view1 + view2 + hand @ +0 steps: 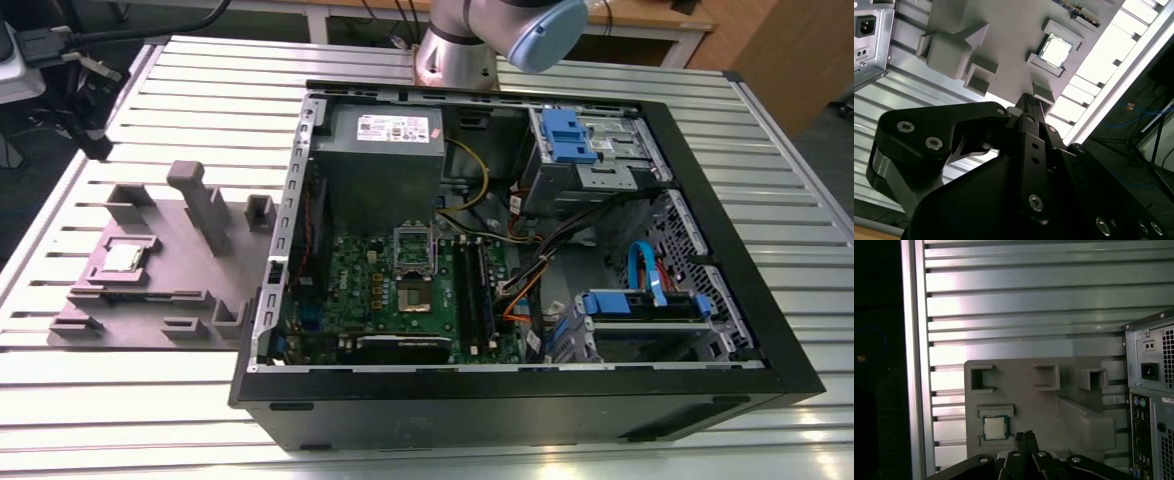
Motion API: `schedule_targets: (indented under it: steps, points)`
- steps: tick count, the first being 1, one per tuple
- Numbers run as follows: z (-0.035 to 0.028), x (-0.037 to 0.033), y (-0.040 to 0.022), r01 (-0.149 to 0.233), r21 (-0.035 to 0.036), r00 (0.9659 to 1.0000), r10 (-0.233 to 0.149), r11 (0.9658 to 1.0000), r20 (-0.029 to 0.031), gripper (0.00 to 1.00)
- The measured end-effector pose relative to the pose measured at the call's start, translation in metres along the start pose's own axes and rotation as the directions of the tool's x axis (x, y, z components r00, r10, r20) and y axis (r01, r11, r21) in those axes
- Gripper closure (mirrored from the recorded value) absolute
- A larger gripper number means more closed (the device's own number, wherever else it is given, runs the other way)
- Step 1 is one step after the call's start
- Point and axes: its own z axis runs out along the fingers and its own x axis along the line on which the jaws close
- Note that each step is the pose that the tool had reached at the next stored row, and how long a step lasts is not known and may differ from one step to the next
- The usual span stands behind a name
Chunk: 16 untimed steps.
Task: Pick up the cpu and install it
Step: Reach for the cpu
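Hangs above a grey moulded fixture (1039,407) with the gripper (1024,436) pressed together at the tips, pinching nothing. Same in the second wrist view: gripper (1030,101) closed up, thin black fingers side by side, clear of everything below.

Finds the cpu (995,427) seated flat in a shallow square pocket of the fixture, silvery top up, pale greenish rim showing around it. Lies near the gripper's tips in both wrist views, yet apart from them, untouched. In the second wrist view, cpu (1056,51) bright under the light, framed by low grey walls.

In the exterior view, places the cpu (120,257) on the fixture (160,290) at the exterior view's left, just beside an open computer case (534,400), both resting on a slatted metal worktop (134,400). Not yet installed.

Inside the case, on a green motherboard (354,260), shows a dark square socket (416,290) with a metal frame, well apart from the cpu. Beside the socket toward the exterior view's right, long black memory sticks (470,290); beyond it, a grey power-supply box (380,150). Further to the exterior view's right, blue drive brackets (561,135) and a tangle of coloured cables (534,265). At the far edge of the worktop, behind the case, the arm (487,35), silver with a pale blue cap.
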Motion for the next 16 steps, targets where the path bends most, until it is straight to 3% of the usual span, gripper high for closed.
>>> schedule_targets:
  steps: [16]
  points:
    - [0.0125, 0.0063, -0.0075, 0.0, -0.0001, 1.0, 0.0, 1.0, 0.0, 0.9]
